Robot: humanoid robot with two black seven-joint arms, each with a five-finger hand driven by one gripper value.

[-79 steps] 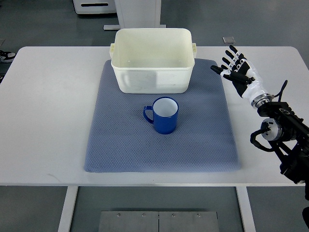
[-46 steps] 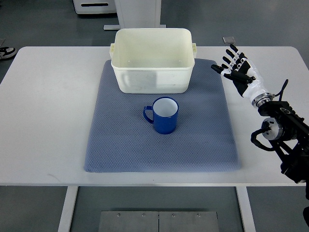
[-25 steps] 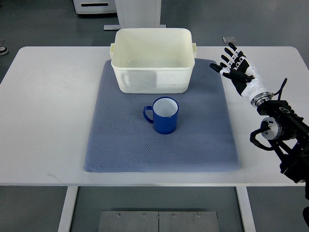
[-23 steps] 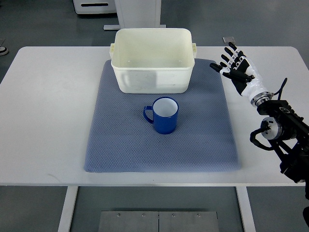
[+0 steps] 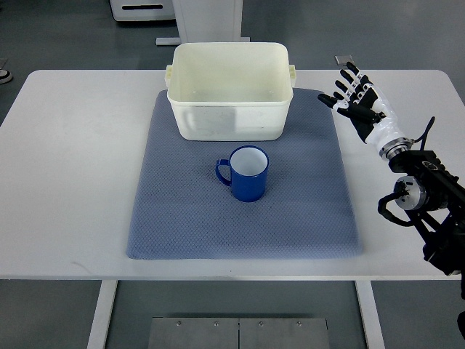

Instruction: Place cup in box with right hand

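1 cup (image 5: pixel 247 173) before box (image 5: pixel 229 91)

The work surface is a white rectangular table (image 5: pixel 80 167) with rounded corners, standing on white legs over a grey floor (image 5: pixel 58 33). A blue-grey textured mat (image 5: pixel 189 218) lies flat on the tabletop, roughly centred, its edges near-parallel to the table edges. The mat's near edge sits close to the table's front edge; its far edge runs under the items placed on it. Bare tabletop shows to the left and right of the mat. A small grey object (image 5: pixel 343 59) lies at the table's far right edge.
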